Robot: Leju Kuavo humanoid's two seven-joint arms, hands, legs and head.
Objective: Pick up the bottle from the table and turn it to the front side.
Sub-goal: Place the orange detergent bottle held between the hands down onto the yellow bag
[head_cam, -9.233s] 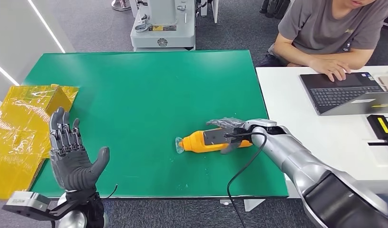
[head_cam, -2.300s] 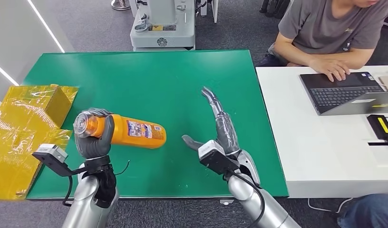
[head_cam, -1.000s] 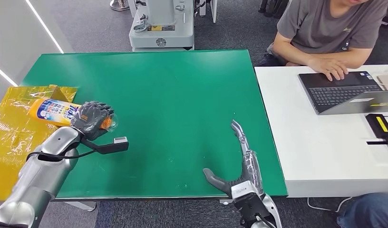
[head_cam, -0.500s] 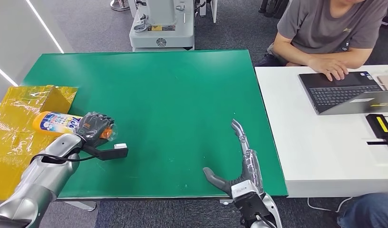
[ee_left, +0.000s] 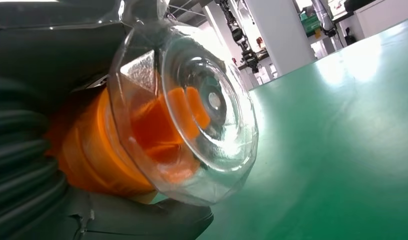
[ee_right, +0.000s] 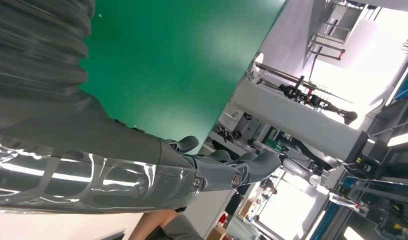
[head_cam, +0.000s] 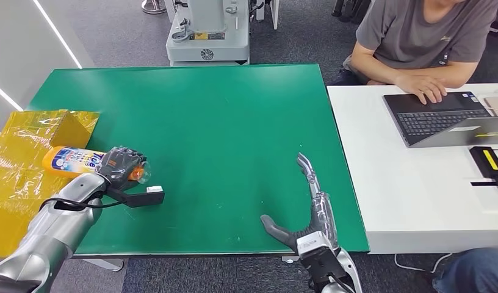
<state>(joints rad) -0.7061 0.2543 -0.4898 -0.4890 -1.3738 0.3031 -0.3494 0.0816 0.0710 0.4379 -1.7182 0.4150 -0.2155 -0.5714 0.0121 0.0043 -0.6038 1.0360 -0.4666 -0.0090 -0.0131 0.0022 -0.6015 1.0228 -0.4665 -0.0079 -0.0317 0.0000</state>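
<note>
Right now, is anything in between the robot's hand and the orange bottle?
No. The left hand already grips the orange bottle near its clear cap, so nothing sits between them. The right hand hangs open over the green table.

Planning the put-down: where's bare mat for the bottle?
The green mat is bare between the left hand gripping the bottle and the right hand. Crowded only at its left edge, by the yellow wrapping.
</note>
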